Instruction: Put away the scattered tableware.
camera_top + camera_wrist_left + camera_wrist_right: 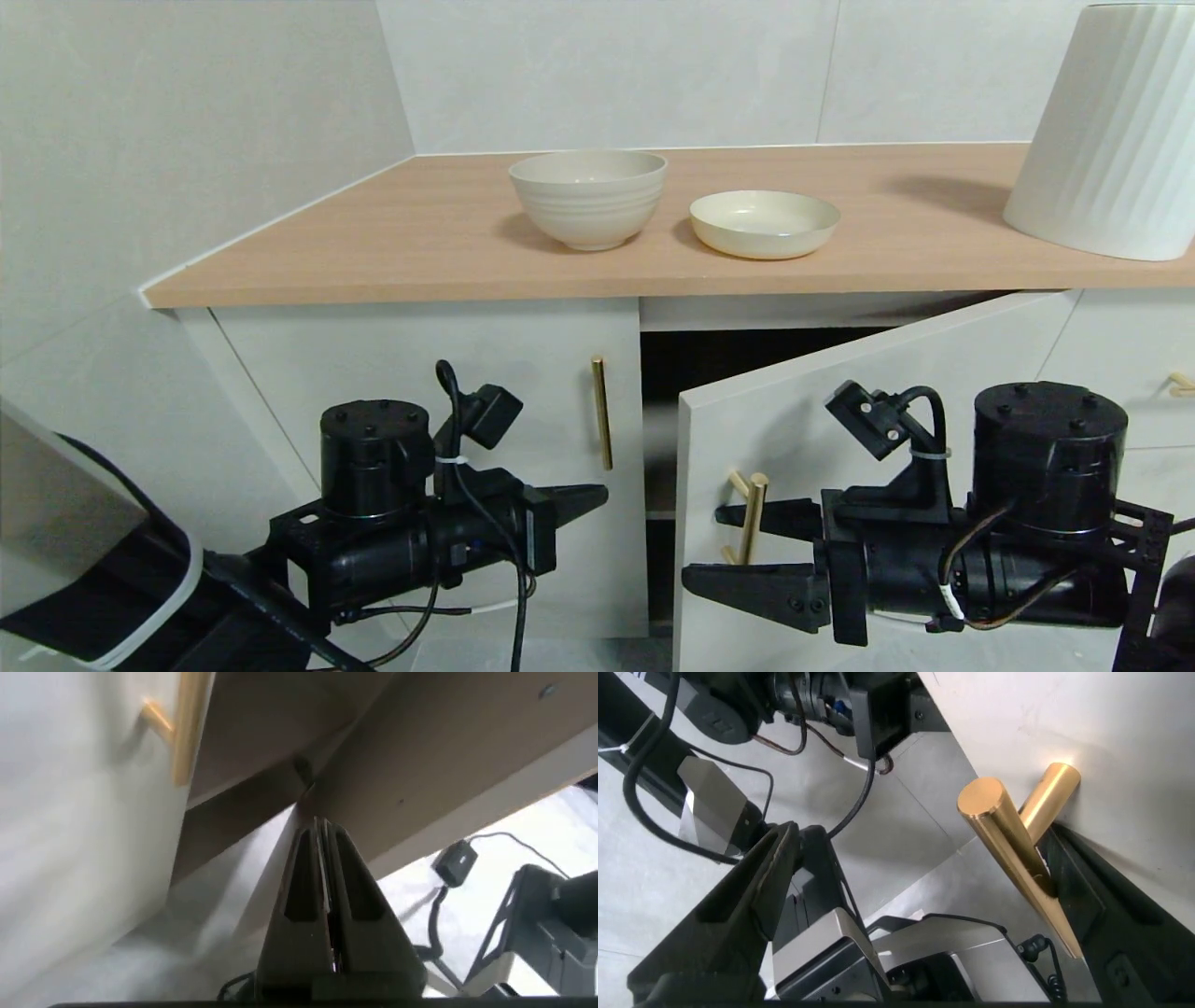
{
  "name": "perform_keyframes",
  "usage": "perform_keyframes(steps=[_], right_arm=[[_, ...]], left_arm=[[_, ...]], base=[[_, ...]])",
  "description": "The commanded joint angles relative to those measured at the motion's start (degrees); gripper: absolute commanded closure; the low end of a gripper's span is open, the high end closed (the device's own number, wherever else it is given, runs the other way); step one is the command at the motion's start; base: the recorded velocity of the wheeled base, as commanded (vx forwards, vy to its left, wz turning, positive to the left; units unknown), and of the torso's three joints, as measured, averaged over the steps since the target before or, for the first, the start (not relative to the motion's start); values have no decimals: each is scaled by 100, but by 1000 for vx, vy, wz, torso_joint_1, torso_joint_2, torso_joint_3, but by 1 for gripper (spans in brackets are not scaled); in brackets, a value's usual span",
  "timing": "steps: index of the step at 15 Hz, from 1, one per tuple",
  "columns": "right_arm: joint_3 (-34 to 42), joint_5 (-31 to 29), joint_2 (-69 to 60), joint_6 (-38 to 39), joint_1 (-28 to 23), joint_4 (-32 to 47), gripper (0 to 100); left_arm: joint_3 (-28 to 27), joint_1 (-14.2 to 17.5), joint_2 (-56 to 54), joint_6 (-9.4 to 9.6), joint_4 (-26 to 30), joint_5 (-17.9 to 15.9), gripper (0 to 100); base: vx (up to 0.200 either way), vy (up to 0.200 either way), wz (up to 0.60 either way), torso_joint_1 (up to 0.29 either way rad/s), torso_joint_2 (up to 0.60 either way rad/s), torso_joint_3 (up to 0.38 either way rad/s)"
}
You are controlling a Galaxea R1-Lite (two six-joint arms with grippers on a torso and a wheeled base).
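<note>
Head camera faces down at countertop (420, 252), right wrist close, sharing door handle (752, 513)

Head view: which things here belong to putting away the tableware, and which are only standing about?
For the job: deep bowl and shallow dish on the counter; open cabinet door, its gold handle between the open jaws of the right gripper.
Just there: white ribbed container on the counter; closed cabinet door; left gripper, jaws shut, in front of it.
</note>
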Motion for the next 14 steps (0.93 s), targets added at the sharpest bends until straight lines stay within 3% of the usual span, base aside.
perform_keyframes(steps=[1, 3, 4, 6, 10, 14], right_arm=[[-2, -4, -9, -8, 4, -4, 0], [-2, -4, -17, -17, 4, -4, 0], [6, -4, -79, -8, 4, -4, 0], [33, -4, -114, -8, 4, -4, 0], [130, -13, -158, -26, 4, -4, 0], [323, -153, -255, -316, -5, 13, 0]], left_arm=[[-278, -220, 388, -148, -593, -9, 100], [-691, -255, 652, -157, -672, -9, 100], [-1210, -255, 810, -254, -663, -27, 100], [-1254, -404, 872, -412, -716, -291, 100], [-1324, -668, 1329, -359, -1340, -229, 100], [-1377, -765, 1294, -359, -1357, -211, 100]], base=[[0, 0, 0, 0, 0, 0], [0, 0, 0, 0, 0, 0], [0, 0, 0, 0, 0, 0], [0, 0, 0, 0, 0, 0], [0, 0, 0, 0, 0, 0], [0, 0, 0, 0, 0, 0]])
